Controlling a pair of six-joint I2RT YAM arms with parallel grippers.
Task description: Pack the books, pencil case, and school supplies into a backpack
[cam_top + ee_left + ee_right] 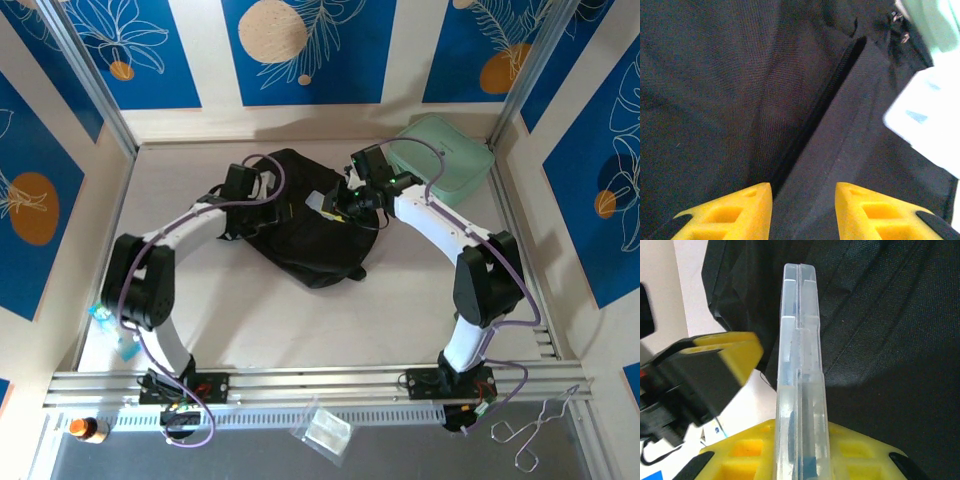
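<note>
The black backpack (300, 240) lies in the middle of the table. My right gripper (345, 203) hangs over its upper right part, shut on the transparent pencil case (326, 203). In the right wrist view the pencil case (800, 340) stands edge-on between the yellow fingers (747, 450), with bluish items inside and the backpack (890, 340) behind it. My left gripper (262, 195) is at the backpack's upper left. Its jaws stand apart over a dark fabric fold and seam (820, 120), and the pencil case (925, 125) shows pale at the right. The books are out of view.
A mint-green rounded case (440, 160) sits at the back right, close to the right arm. A small bluish item (105, 320) lies by the left wall. Past the front rail lie a clear bag (322, 430), an orange object (85, 428) and a wire piece (535, 430).
</note>
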